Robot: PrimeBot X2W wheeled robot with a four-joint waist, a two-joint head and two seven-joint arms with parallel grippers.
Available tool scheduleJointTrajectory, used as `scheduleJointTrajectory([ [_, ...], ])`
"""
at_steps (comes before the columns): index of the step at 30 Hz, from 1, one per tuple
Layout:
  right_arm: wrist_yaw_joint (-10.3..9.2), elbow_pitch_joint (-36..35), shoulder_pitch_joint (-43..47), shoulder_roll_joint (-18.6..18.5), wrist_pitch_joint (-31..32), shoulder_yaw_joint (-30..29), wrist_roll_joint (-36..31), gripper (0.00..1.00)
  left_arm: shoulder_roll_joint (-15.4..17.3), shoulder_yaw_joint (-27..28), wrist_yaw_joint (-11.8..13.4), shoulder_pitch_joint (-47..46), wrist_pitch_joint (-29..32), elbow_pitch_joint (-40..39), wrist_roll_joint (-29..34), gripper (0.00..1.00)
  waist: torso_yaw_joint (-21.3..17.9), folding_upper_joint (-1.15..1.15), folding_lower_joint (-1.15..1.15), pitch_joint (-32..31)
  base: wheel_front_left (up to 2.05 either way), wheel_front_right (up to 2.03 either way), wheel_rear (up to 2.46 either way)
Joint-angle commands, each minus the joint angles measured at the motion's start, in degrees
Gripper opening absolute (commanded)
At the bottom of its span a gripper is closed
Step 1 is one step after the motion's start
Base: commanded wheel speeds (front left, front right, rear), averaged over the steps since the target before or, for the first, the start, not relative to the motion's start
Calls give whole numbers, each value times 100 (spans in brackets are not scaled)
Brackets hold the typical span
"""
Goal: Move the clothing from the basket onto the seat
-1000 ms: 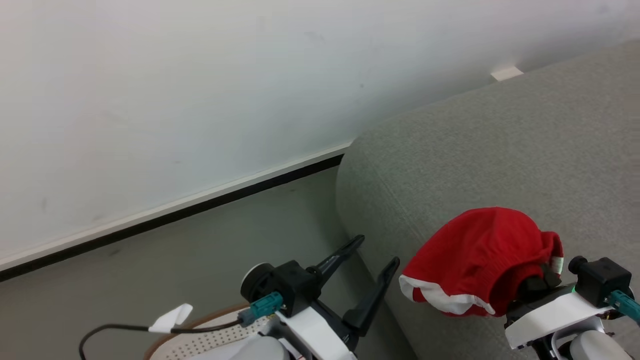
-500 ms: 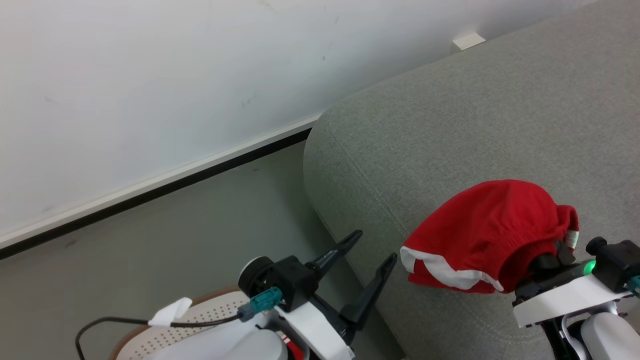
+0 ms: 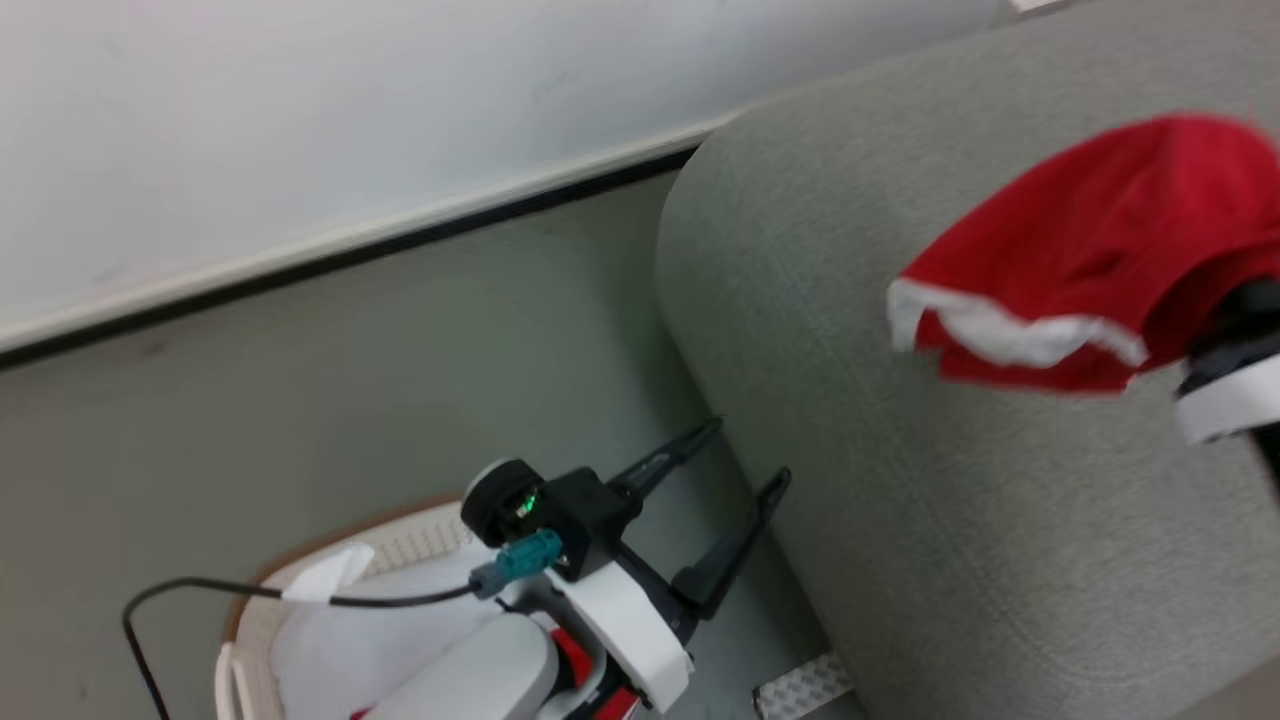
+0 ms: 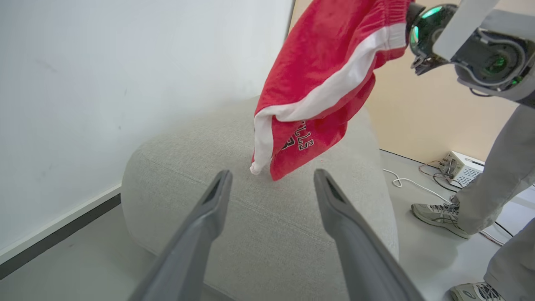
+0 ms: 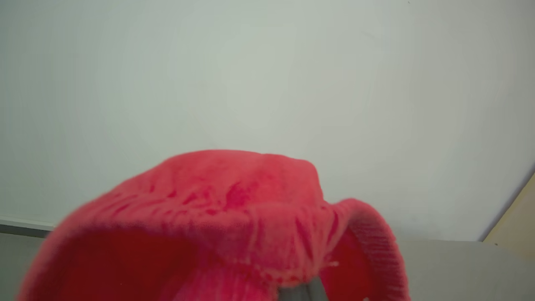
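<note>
My right gripper pinches the red shorts by the waistband, so they hang over the seat. My left gripper, fingers spread, hovers beside the seat's corner.

On floor, left of seat: basket. Between them: left gripper. Above seat, right side: clothing, contact with seat uncertain. Behind all: wall.

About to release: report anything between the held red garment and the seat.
Nothing visible. The red shorts hang from the right gripper over the grey seat, whose fabric below them is bare.
</note>
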Motion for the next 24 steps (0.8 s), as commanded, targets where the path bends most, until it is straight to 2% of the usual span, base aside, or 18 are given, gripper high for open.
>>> scheduleJointTrajectory([
  [1,-12,57,-283,-147,32,-43,11,0,94,18,-1,-110,46,-65,44,100,333,0,-1,463,0,0,0],
  [7,-12,634,-1127,-726,18,-273,136,0,264,74,-5,-313,143,-267,103,100,772,0,-1,1104,0,0,0],
  [12,-12,1357,-1667,-1058,-91,-630,251,0,401,147,29,-451,187,-391,149,100,1095,0,-1,1532,0,0,0],
  [16,-12,2015,-2038,-1290,-10,-580,-36,0,477,201,70,-576,224,-506,173,100,1287,0,-1,1846,0,0,0],
  [20,-12,2754,-2333,-1366,371,-403,-257,0,593,329,178,-626,229,-644,181,100,1430,0,-1,2103,0,0,0],
  [24,-12,3371,-2488,-1237,952,-114,-98,0,705,387,233,-626,265,-729,169,100,1506,0,-1,2285,0,0,0],
])
